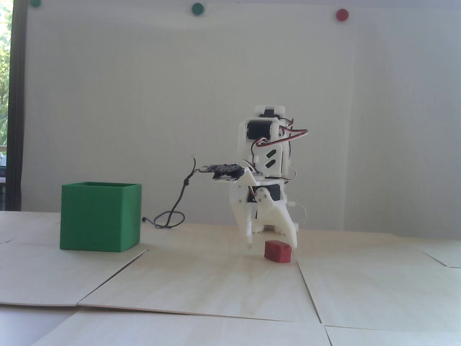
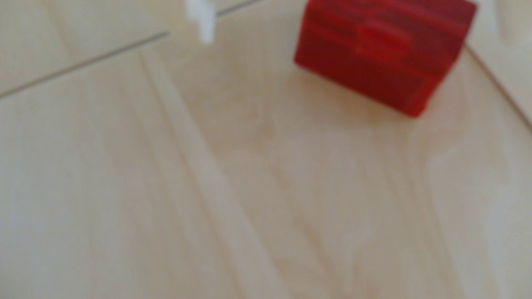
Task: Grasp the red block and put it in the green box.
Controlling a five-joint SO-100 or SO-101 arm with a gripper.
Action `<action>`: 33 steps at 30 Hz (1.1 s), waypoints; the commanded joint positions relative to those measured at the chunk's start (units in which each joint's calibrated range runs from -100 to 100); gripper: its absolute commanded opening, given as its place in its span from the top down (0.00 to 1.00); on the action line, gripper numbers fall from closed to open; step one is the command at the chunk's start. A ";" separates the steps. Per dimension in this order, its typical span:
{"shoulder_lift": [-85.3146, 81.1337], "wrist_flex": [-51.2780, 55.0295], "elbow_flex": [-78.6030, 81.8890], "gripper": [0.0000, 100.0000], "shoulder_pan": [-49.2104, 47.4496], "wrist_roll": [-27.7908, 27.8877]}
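The red block (image 1: 277, 251) lies on the pale wooden table, right of centre in the fixed view. My white gripper (image 1: 272, 245) hangs low over it, open, with one fingertip (image 1: 249, 244) to the block's left and the broader finger (image 1: 290, 236) just behind its right end. The blurred wrist view shows the block (image 2: 383, 54) at the top right between a thin white fingertip (image 2: 205, 23) and a pale finger edge (image 2: 512, 23). Neither finger clearly touches it. The green box (image 1: 99, 216) stands on the table far to the left, open at the top.
A dark cable (image 1: 173, 216) loops on the table between the green box and the arm. The table is made of wooden panels with seams (image 1: 309, 292). Round green (image 1: 197, 8) and red (image 1: 341, 14) dots sit on the back wall.
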 commanded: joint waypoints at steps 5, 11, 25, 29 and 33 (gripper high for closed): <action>-1.58 -0.06 -2.01 0.65 0.29 0.29; -1.50 0.02 -1.74 0.65 0.29 0.40; -1.50 0.36 -1.66 0.66 0.29 0.45; -1.50 0.36 -1.66 0.76 0.29 0.45; -1.50 0.36 -1.57 0.80 0.29 0.45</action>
